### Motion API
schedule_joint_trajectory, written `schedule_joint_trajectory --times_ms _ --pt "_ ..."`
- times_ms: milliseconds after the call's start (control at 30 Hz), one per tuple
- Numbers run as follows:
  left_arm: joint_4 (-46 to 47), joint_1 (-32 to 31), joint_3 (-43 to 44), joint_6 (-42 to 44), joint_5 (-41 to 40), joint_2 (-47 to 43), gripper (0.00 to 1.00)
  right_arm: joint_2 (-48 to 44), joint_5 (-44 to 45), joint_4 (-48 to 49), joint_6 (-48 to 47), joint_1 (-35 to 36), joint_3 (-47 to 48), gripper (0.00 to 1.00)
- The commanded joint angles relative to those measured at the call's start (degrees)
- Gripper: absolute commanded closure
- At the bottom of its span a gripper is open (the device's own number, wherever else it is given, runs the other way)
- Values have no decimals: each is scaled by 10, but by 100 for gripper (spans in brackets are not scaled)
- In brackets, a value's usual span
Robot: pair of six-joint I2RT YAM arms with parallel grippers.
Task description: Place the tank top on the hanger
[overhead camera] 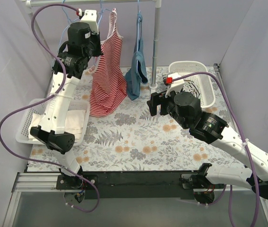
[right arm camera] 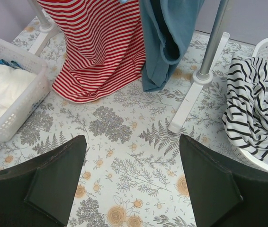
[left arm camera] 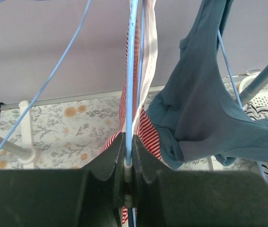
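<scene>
The red-and-white striped tank top (overhead camera: 108, 80) hangs from the rail at the back, its hem pooled on the floral table. In the left wrist view a strap and a striped panel of the tank top (left arm camera: 149, 132) hang right beside the light-blue wire hanger (left arm camera: 131, 94). My left gripper (overhead camera: 92, 21) is raised up by the rail. Its jaws (left arm camera: 128, 137) are shut on the hanger's wire. My right gripper (overhead camera: 155, 106) hovers high over mid-table, open (right arm camera: 133, 142) and holding nothing, facing the tank top (right arm camera: 103, 42).
A teal-blue garment (overhead camera: 136, 71) hangs on another hanger just right of the tank top. The rack pole (overhead camera: 156, 42) stands beside it. A white basket (overhead camera: 205, 75) at back right holds a black-and-white striped garment (right arm camera: 252, 109). A second white basket (overhead camera: 25, 127) with white cloth sits at left.
</scene>
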Motion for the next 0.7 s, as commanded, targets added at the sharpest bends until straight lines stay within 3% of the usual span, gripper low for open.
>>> schedule_joint_trajectory --times_ms 0,433,500,600,667 --pt "52 9 26 -13 45 -1 100 -10 -1 5 8 -1 18 13" --pt "85 12 -54 -57 90 -6 100 -32 3 -12 24 -1 5 13" --pt "101 12 -91 -58 89 -27 92 -37 3 -12 25 -1 2 13" --pt "110 15 -117 -56 86 -44 90 -42 5 -15 28 -1 -1 13" --pt "107 15 -119 -55 86 -46 84 -44 2 -16 32 -1 -2 13"
